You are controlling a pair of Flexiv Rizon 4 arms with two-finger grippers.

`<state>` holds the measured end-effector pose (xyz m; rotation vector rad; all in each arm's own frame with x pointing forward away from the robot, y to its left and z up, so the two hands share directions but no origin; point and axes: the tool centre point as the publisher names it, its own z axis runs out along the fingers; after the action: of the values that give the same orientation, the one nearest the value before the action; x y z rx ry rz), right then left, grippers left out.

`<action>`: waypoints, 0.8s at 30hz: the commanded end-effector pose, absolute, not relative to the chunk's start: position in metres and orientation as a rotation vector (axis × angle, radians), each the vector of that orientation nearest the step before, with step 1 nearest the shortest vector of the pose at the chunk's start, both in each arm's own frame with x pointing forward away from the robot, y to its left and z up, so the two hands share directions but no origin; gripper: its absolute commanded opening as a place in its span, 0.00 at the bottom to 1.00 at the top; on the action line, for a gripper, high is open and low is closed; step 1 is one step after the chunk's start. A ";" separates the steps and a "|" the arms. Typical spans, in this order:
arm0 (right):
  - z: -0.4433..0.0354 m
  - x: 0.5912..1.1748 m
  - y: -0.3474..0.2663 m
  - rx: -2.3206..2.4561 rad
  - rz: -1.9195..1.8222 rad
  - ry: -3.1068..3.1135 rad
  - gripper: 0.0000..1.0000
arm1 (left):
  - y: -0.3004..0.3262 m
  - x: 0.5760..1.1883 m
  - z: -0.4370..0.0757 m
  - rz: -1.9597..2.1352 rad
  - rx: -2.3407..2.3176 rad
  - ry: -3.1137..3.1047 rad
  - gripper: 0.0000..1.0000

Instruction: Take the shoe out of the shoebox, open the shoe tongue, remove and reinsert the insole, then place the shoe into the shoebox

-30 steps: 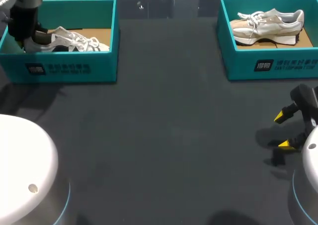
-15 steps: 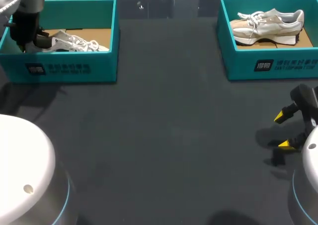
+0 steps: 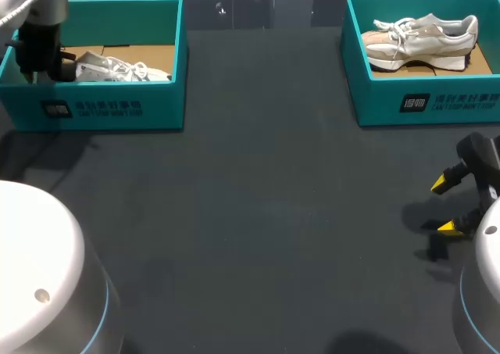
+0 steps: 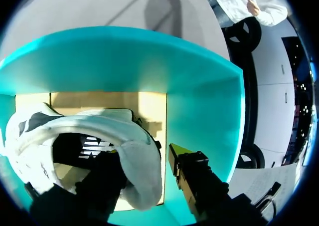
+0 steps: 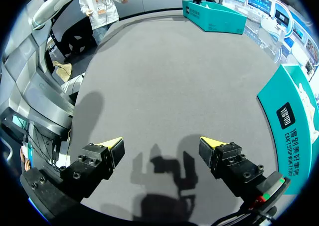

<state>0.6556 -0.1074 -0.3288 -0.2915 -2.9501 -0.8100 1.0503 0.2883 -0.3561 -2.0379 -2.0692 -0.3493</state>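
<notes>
Near the near right corner of the bench (image 3: 266,213), the right claw (image 3: 444,205) is held low over the surface. Its fingers are spread wide w/ nothing betw. them, and only bare bench and its own shadow are seen under it.

At the far right corner a right shoebox (image 3: 426,104) is set. A second shoe (image 3: 422,37) is laid in it, toe toward the bench's middle, well apart from that claw.

At the far left corner the left shoebox (image 3: 109,108) is found. The shoe (image 4: 45,136) is inside it, w/ laces toward the box's right end and heel toward its left end.

The left claw (image 4: 144,158) is lowered into that left end from above. The heel collar is being let go: one finger is pushed down inside the shoe's opening and the other, yellow-tipped, is clear of the outside of the heel. The claw is thus opening, w/ more than the heel's thickness betw. its fingers. The box's cardboard floor is seen beyond the heel.
</notes>
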 end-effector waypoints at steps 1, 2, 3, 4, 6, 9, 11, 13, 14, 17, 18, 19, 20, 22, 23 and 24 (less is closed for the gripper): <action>-0.329 0.654 -0.107 -0.294 -0.805 -2.954 1.00 | 0.292 1.043 -0.342 -0.337 -2.062 -2.095 0.49; -0.329 0.654 -0.107 -0.294 -0.805 -2.954 1.00 | 0.290 1.043 -0.338 -0.333 -2.068 -2.105 0.53; -0.329 0.654 -0.107 -0.294 -0.805 -2.954 1.00 | 0.289 1.042 -0.334 -0.324 -2.071 -2.115 0.56; -0.329 0.654 -0.107 -0.294 -0.805 -2.954 1.00 | 0.288 1.042 -0.330 -0.309 -2.077 -2.121 0.60; -0.329 0.654 -0.107 -0.294 -0.805 -2.954 1.00 | 0.286 1.040 -0.324 -0.306 -2.087 -2.129 0.64; -0.329 0.654 -0.107 -0.294 -0.805 -2.954 1.00 | 0.281 1.038 -0.312 -0.297 -2.102 -2.147 0.86; -0.329 0.654 -0.107 -0.294 -0.805 -2.954 1.00 | 0.280 1.037 -0.304 -0.275 -2.105 -2.164 0.98; -0.329 0.654 -0.107 -0.294 -0.805 -2.954 1.00 | 0.278 1.035 -0.293 -0.261 -2.109 -2.178 1.00; -0.329 0.654 -0.107 -0.294 -0.805 -2.954 1.00 | 0.278 1.033 -0.286 -0.254 -2.114 -2.189 1.00; -0.329 0.654 -0.107 -0.294 -0.805 -2.954 1.00 | 0.277 1.026 -0.265 -0.220 -2.116 -2.212 1.00; -0.329 0.654 -0.107 -0.294 -0.805 -2.954 1.00 | 0.277 1.024 -0.257 -0.200 -2.120 -2.212 1.00; -0.329 0.654 -0.107 -0.294 -0.805 -2.954 1.00 | 0.278 1.022 -0.251 -0.196 -2.122 -2.210 1.00; -0.329 0.654 -0.107 -0.294 -0.805 -2.954 1.00 | 0.278 1.019 -0.244 -0.205 -2.126 -2.218 1.00; -0.329 0.654 -0.107 -0.294 -0.805 -2.954 1.00 | 0.279 1.013 -0.231 -0.190 -2.133 -2.217 1.00; -0.329 0.654 -0.107 -0.294 -0.805 -2.954 1.00 | 0.280 1.011 -0.225 -0.190 -2.136 -2.219 1.00; -0.329 0.654 -0.107 -0.294 -0.805 -2.954 1.00 | 0.280 1.008 -0.219 -0.188 -2.139 -2.218 1.00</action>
<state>0.6556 -0.1074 -0.3288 -0.2916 -2.9501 -0.8100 1.0227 0.2780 -0.2432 -2.1269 -2.2149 -0.1761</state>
